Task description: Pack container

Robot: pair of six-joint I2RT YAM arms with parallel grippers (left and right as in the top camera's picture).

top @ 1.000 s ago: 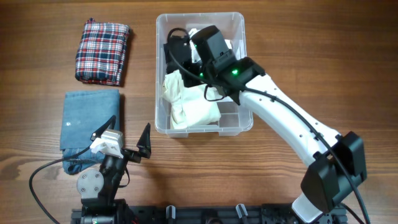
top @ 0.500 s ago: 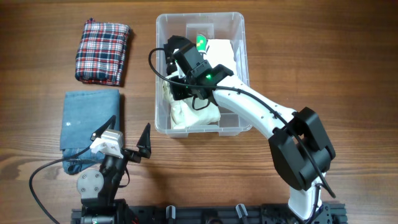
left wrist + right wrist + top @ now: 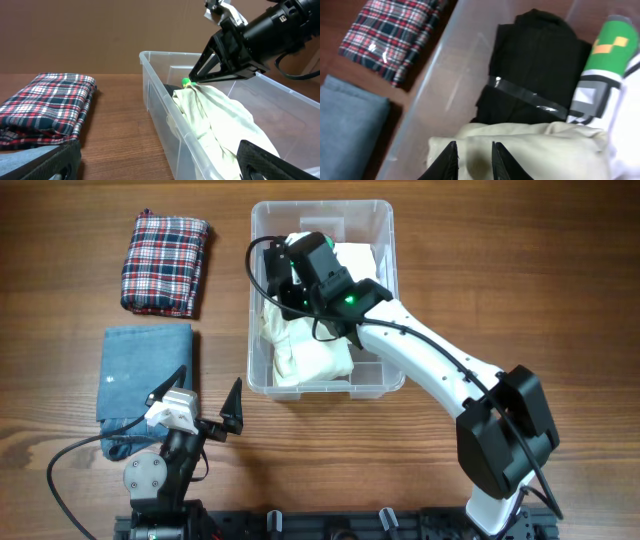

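Observation:
The clear container (image 3: 385,300) stands at the table's far middle. It holds a cream cloth (image 3: 312,355), a black garment (image 3: 535,65) and a white garment with a green print (image 3: 610,45). My right gripper (image 3: 283,280) reaches into the container's far left part. Its jaws stand a little apart, tips down on the cream cloth (image 3: 545,150), which rises in a peak to them in the left wrist view (image 3: 200,102). Nothing is pinched between the fingertips (image 3: 451,155). My left gripper (image 3: 205,395) rests wide open and bare near the table's front left, short of the container's near wall (image 3: 165,115).
A folded red plaid cloth (image 3: 165,262) lies left of the container, also in the left wrist view (image 3: 45,107). A folded denim piece (image 3: 145,370) lies in front of it, beside my left gripper. Wooden table all round.
My right arm swung within the container, its gripper ending over the cream cloth's far left end. Its jaws have parted slightly. The left arm has not moved.

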